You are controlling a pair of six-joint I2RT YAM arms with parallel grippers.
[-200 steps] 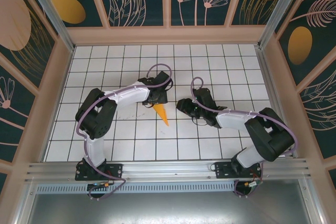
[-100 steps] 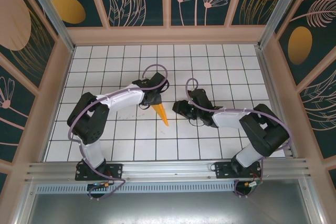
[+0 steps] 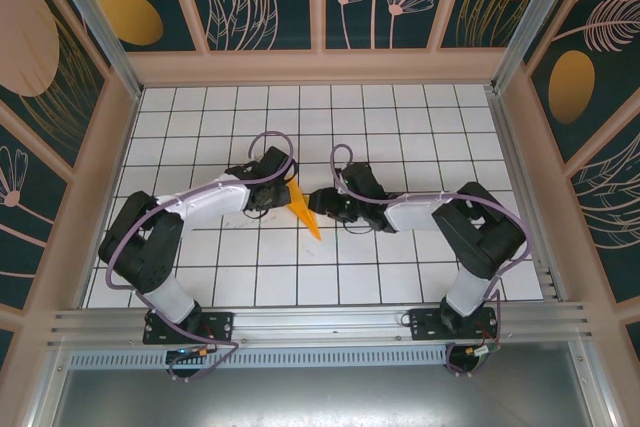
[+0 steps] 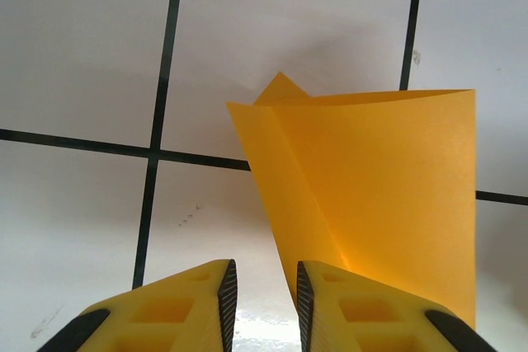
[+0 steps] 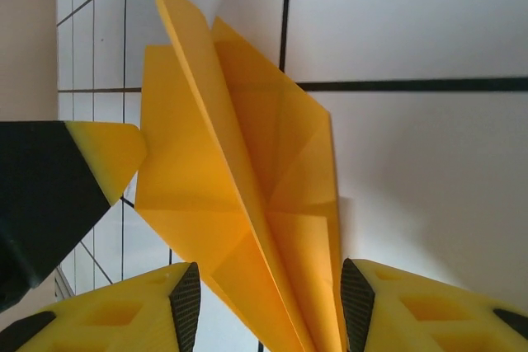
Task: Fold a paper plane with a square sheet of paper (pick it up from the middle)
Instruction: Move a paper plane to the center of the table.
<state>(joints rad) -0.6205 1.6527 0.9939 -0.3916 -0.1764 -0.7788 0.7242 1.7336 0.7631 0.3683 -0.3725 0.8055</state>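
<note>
The square sheet of paper is folded into an orange-yellow paper plane (image 3: 308, 219) that lies on the white grid table, its point toward the near edge. My left gripper (image 3: 285, 194) sits at the plane's wide end on the left. In the left wrist view the plane (image 4: 379, 187) rests against the right finger, and the narrow gap of the left gripper (image 4: 262, 302) holds only bare table. My right gripper (image 3: 318, 205) comes in from the right. It stands open (image 5: 271, 307) with the creased plane (image 5: 239, 204) between its pads. The left gripper's finger (image 5: 99, 162) shows at the plane's far side.
The white tiled table (image 3: 400, 117) stretches toward the back and both sides. Dark floral wall panels (image 3: 60, 57) with wooden frames enclose three sides. An aluminium rail (image 3: 320, 322) with both arm bases runs along the near edge.
Both arms have moved left, the right in toward the plane, the left back off it. The left jaws have narrowed and the right jaws have widened. The plane stays put.
</note>
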